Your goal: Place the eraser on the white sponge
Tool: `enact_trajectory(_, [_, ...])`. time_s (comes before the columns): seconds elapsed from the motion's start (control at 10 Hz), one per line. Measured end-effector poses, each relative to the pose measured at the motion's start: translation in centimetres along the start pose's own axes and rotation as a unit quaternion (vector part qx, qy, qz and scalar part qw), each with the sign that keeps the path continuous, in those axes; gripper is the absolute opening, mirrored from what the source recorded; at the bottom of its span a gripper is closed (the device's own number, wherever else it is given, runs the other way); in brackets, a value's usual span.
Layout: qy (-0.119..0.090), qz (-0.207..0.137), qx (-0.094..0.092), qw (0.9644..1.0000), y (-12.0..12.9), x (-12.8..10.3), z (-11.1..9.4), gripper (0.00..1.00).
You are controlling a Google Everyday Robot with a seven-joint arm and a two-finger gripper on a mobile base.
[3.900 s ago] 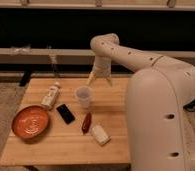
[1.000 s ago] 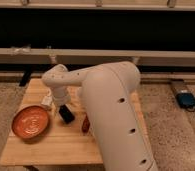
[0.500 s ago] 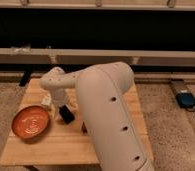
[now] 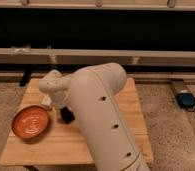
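The gripper (image 4: 63, 109) hung low over the wooden table (image 4: 36, 147), with an orange plate (image 4: 31, 122) near it. The black eraser (image 4: 67, 118) lay just beneath, apparently not yet lifted. I couldn't tell whether the gripper was closed on it. The arm hid the white sponge, so the carrying and placing were all left to do.

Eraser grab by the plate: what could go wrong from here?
1. The pincer sits low over the eraser, close beside the orange plate and the white bottle; a sideways swing could knock either.
2. The arm blocks the camera's view of the middle of the table. The white sponge is not visible, so placement may be misjudged.
3. The eraser looks to lie flat on the table, so it may slip during lifting.
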Motion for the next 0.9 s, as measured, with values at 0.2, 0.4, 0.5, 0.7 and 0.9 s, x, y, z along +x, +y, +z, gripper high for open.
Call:
enact_trajectory(0.2, [0.005,0.002,0.002,1.0000,-0.2,0.2,0.1,0.39])
enact_trajectory(0.4, [0.008,0.003,0.001,1.0000,-0.2,0.4,-0.1,0.21])
enact_trajectory(0.5, [0.006,0.005,-0.001,1.0000,-0.5,0.6,-0.9,0.09])
enact_trajectory(0.7, [-0.003,0.008,-0.006,0.9999,-0.9,1.3,-3.5,0.00])
enact_trajectory(0.9, [-0.014,0.012,-0.012,0.9998,-1.4,2.7,-6.9,0.00])
